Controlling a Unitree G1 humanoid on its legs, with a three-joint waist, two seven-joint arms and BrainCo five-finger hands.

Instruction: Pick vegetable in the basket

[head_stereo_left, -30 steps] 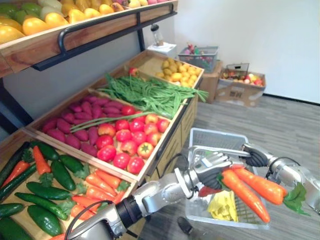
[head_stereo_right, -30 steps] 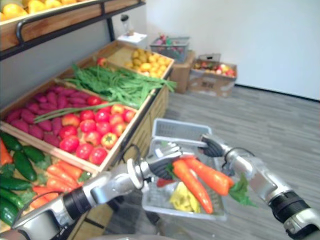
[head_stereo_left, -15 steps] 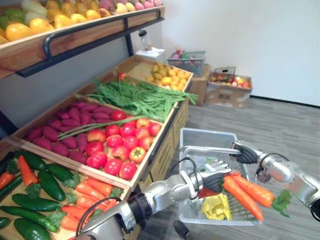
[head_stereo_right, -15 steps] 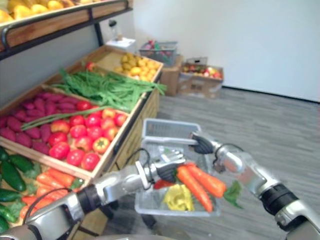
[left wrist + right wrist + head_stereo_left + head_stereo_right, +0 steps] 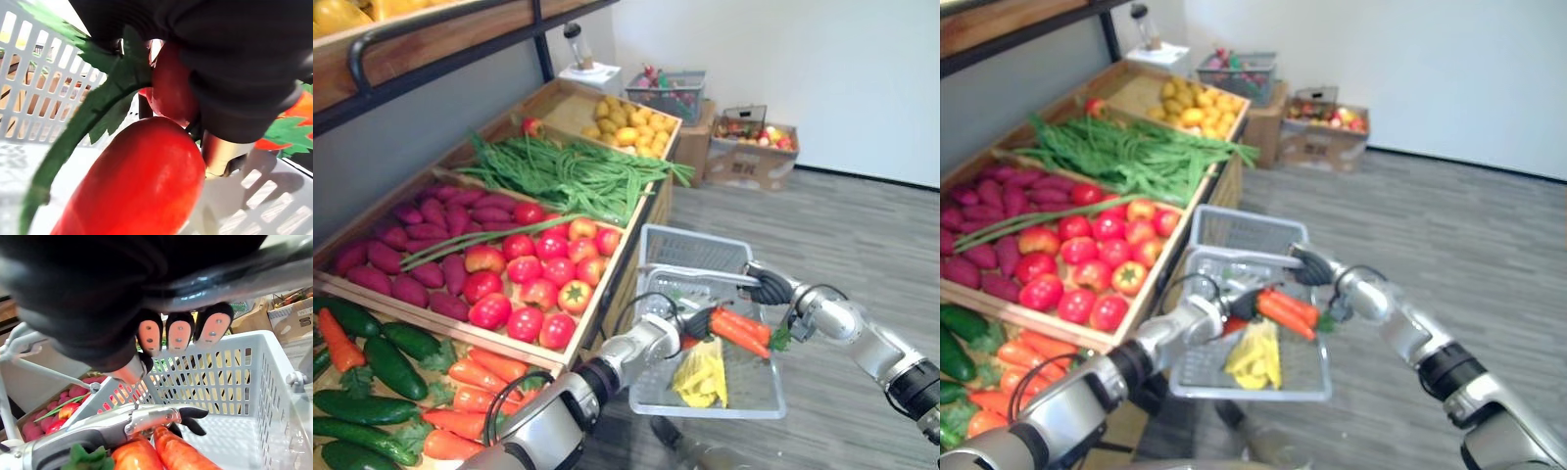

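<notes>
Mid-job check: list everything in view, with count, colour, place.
basket: one, white, hanging from right hand
carrots: two, orange, in left hand over basket
yellow vegetable: one, in basket
tomatoes: many, red, middle crate
sweet potatoes: many, purple, beside tomatoes
green beans: heap, green, crate behind
yellow fruit: many, far crate
cucumbers: several, green, near crate
crate carrots: several, orange, near crate
cardboard boxes: two, brown, floor by wall
left hand: fingers round carrots
right hand: fingers round basket handle

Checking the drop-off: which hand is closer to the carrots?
Left. The left hand grips the carrots over the basket; the right hand holds the basket handle, near their leaves.
</notes>
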